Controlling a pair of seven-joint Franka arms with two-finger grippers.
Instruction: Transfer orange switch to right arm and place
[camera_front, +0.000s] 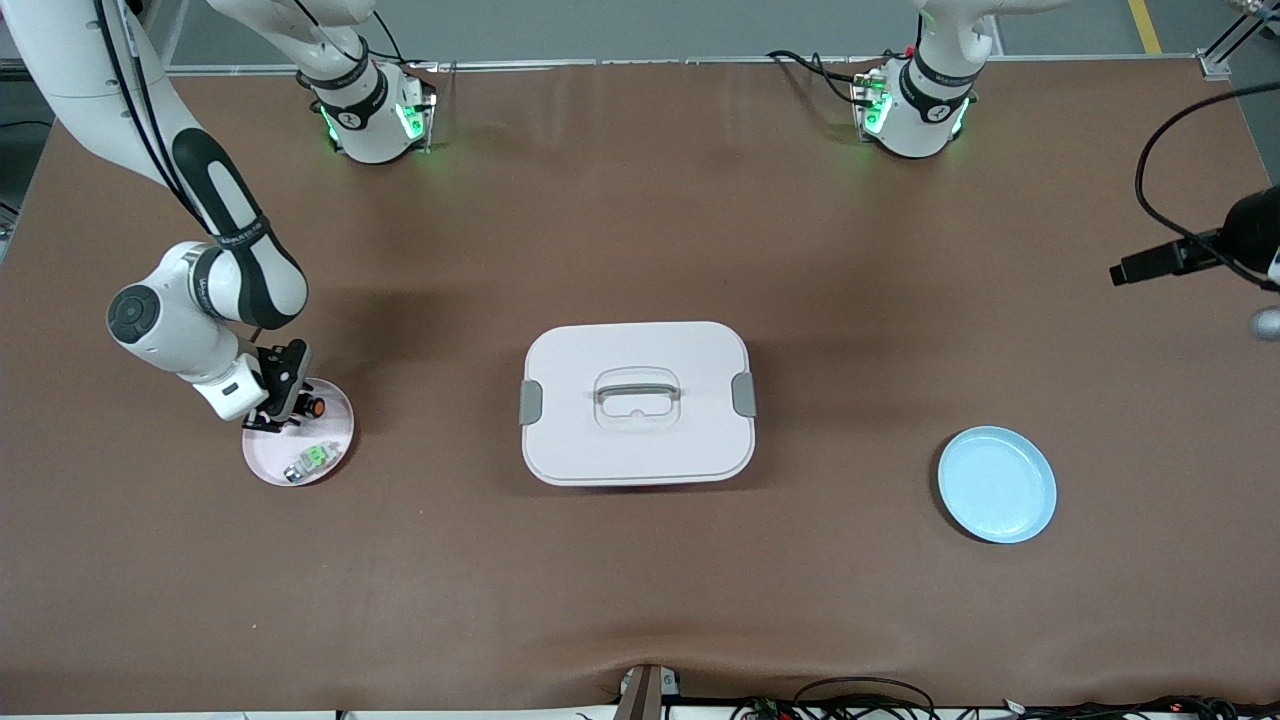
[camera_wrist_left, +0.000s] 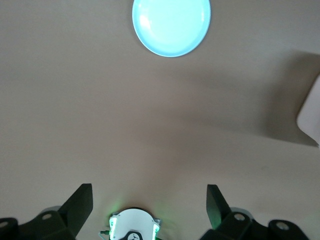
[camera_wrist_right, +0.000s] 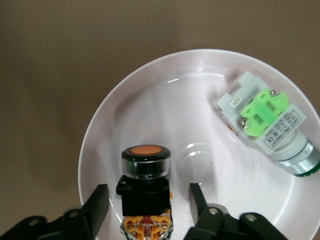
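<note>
Here, the orange switch (camera_wrist_right: 145, 192) was seen on its side between the right gripper (camera_wrist_right: 148, 210)'s parted, non-gripping jaws; the left gripper (camera_wrist_left: 149, 205) was moving, jaws wide and empty.

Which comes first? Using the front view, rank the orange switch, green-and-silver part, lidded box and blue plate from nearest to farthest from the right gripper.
1. orange switch, on the pink plate, beside the right gripper.
2. green-and-silver part, same plate.
3. lidded box, table centre.
4. blue plate, toward the left arm's end.
</note>
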